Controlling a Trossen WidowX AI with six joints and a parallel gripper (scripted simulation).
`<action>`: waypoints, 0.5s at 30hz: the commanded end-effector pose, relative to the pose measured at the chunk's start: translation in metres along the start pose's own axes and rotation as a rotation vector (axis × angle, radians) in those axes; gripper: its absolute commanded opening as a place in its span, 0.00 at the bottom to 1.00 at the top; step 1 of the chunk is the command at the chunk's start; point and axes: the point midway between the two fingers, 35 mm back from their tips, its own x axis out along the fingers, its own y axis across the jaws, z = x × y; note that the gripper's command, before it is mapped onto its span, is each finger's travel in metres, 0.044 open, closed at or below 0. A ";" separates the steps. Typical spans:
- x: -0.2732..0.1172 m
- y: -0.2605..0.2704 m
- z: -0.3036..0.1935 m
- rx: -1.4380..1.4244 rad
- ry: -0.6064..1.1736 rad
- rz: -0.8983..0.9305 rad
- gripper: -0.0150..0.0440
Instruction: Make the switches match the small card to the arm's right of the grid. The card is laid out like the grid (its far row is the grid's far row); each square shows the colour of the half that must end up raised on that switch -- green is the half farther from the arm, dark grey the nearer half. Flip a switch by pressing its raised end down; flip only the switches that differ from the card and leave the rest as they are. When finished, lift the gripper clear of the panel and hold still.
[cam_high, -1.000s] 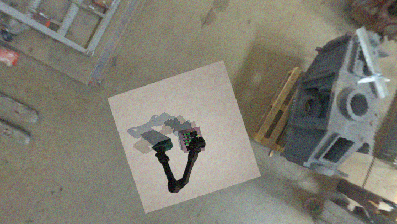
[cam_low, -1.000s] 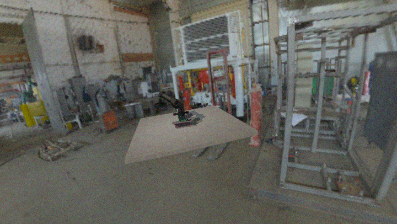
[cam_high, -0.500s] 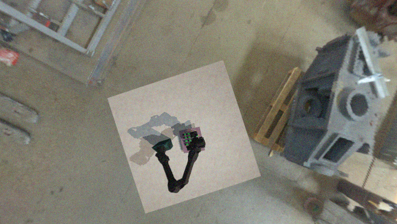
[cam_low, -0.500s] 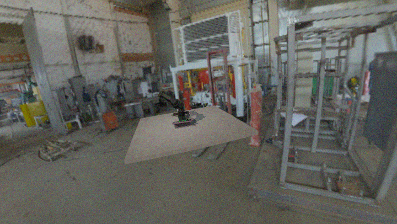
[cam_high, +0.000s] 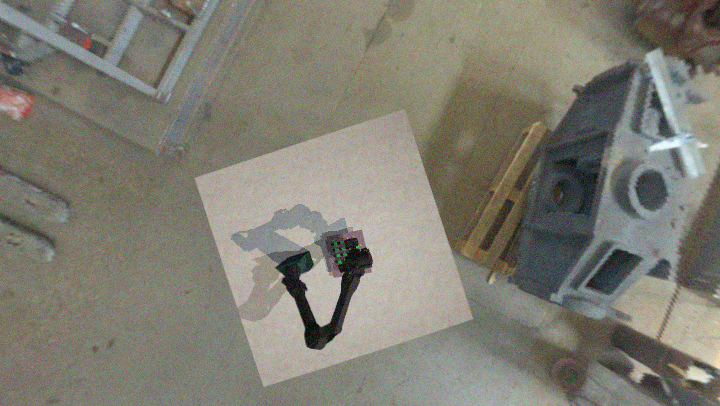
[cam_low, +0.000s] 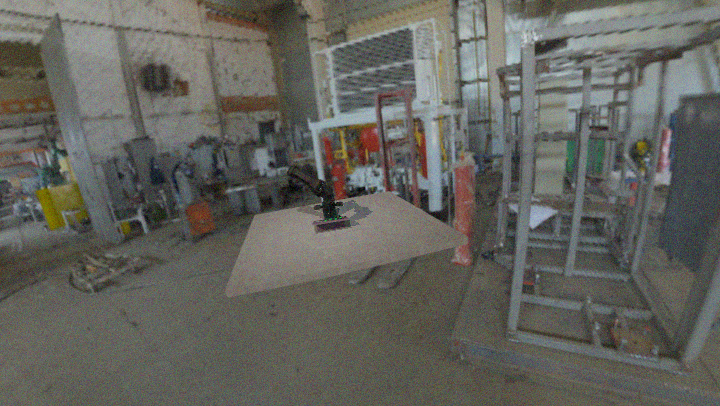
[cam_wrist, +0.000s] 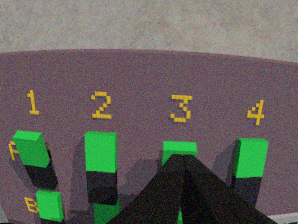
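Observation:
The purple panel (cam_high: 358, 235) (cam_low: 331, 227) (cam_wrist: 140, 75) carries green and dark switches under the numbers 1 to 4. My gripper (cam_wrist: 181, 164) is shut and empty. Its tips are in front of switch A3 (cam_wrist: 179, 147), of which only a green strip shows; contact cannot be told. Switches A1 (cam_wrist: 31, 148), A2 (cam_wrist: 101, 152) and A4 (cam_wrist: 252, 158) show green far halves and dark near halves. Switch B1 (cam_wrist: 50, 205) is partly in view at the bottom left. The fingers and the frame edge hide most lower rows. Only a pale edge, apparently the card's (cam_wrist: 287, 219), shows at the bottom right.
The panel sits on a pale square table top (cam_high: 302, 166) (cam_low: 282, 257). The dark arm (cam_high: 347, 297) bends from its base to above the panel's right part. A wooden pallet (cam_high: 496, 211) and heavy grey machinery (cam_high: 569, 166) are beyond the table's right edge.

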 end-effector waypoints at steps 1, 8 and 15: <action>0.001 0.001 0.000 -0.005 0.000 0.004 0.25; 0.002 0.001 0.000 -0.005 0.000 0.004 0.25; 0.003 0.001 0.000 -0.005 0.000 0.004 0.25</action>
